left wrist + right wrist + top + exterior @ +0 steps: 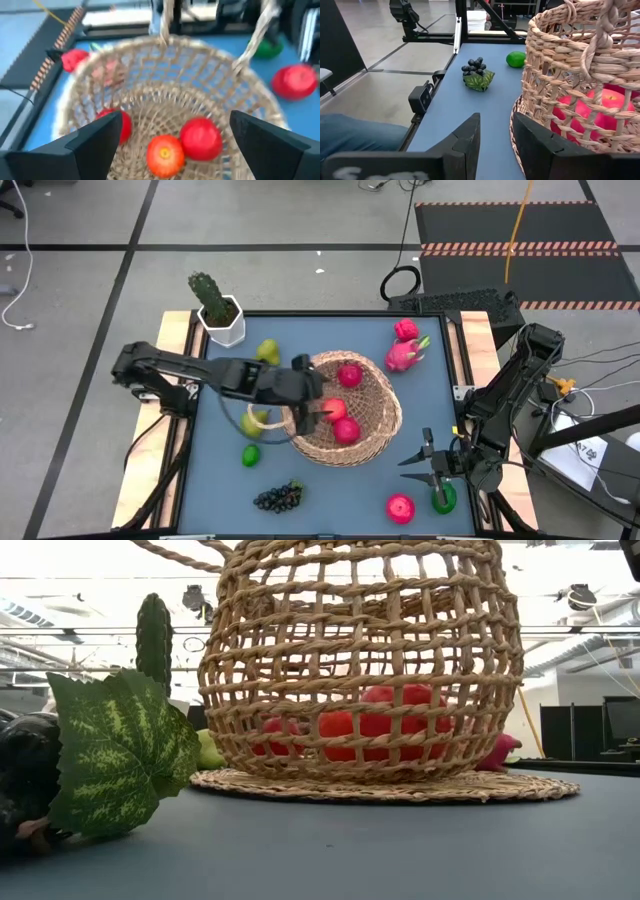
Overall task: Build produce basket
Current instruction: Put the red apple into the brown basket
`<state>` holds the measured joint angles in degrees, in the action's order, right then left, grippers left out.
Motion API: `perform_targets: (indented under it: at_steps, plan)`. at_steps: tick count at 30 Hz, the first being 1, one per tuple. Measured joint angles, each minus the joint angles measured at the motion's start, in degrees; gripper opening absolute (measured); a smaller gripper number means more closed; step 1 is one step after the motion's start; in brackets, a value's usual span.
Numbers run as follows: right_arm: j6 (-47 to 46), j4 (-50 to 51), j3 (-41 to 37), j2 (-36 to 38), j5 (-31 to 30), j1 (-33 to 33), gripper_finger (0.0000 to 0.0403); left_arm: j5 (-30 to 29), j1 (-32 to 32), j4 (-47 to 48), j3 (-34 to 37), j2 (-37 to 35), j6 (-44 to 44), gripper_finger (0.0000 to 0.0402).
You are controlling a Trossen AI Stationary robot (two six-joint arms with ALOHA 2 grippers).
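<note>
The tan woven basket [375,415] stands on its flat base at the middle of the blue table, with three red apples [346,430] lying in it; they also show in the left wrist view [201,138]. My left gripper [310,412] hovers open and empty over the basket's left rim, its fingers [100,137] wide apart above the apples. My right gripper [418,464] is open and empty near the table's near right corner, pointing at the basket's wall [570,75]. Loose on the table lie two pears [267,352], a lime [251,455], grapes [280,497], an apple [400,507] and dragon fruit [405,352].
A white pot with a cactus [215,305] stands at the table's far left corner. A green fruit [443,498] lies beside my right gripper at the near right. The grapes' leaf [120,750] stands close before the low camera. Bare blue table [340,500] shows between the grapes and the near apple.
</note>
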<state>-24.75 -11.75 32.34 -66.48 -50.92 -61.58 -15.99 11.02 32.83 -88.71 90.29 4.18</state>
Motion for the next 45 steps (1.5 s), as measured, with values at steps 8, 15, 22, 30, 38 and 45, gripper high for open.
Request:
perform_targets:
  at_steps: [8,15,22,30,38,45]
  plan:
    - [-7.53,1.84,0.00,-1.66,4.43,0.10,0.0112,-4.85,7.04,2.98,-0.02,-7.47,4.81,0.0329]
    - [-9.16,-0.45,0.00,-2.82,7.35,0.13,0.0112,-17.96,15.48,6.37,2.83,-7.75,7.20,0.0291]
    - [-9.30,5.18,6.59,-4.08,9.27,0.00,0.0112,-23.38,19.08,-1.44,12.07,-7.73,9.39,0.0275]
    - [-22.91,34.52,25.07,-13.35,19.06,0.11,0.0113,-32.65,22.66,-2.95,17.29,-8.80,12.15,0.0273]
    - [-27.53,44.14,35.82,-19.81,29.05,1.76,0.0189,-32.53,23.21,-2.67,17.46,-9.08,10.46,0.0273]
    - [-29.50,44.36,36.24,-21.23,38.62,7.30,0.0296,-32.29,23.25,-2.56,17.42,-9.41,9.84,0.0273]
